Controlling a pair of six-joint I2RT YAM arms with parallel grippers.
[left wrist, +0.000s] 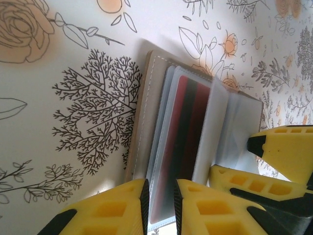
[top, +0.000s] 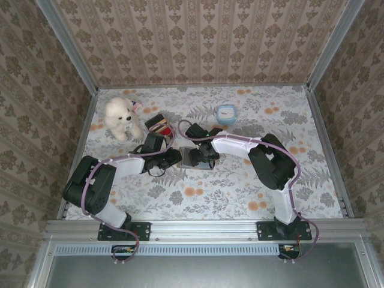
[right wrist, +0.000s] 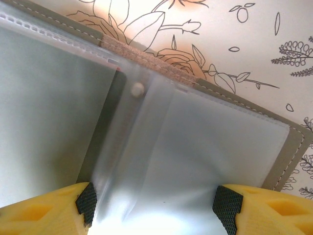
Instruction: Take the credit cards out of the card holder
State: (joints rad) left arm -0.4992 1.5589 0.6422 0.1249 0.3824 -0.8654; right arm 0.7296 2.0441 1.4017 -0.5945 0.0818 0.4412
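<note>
With your left claw [left wrist: 160,198], whose hold I cannot tell, pinch the red credit card [left wrist: 181,127] between its tips while your released right claw [right wrist: 156,203] steadies the card holder [right wrist: 292,142] beneath.

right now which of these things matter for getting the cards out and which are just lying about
For the job: card holder, red card in its sleeve.
Lying about: white plush bear, striped block, small blue tub.

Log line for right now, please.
left gripper: jaws narrow, straddling red card edge, grip unclear | right gripper: open over card holder | red card not yet out
</note>
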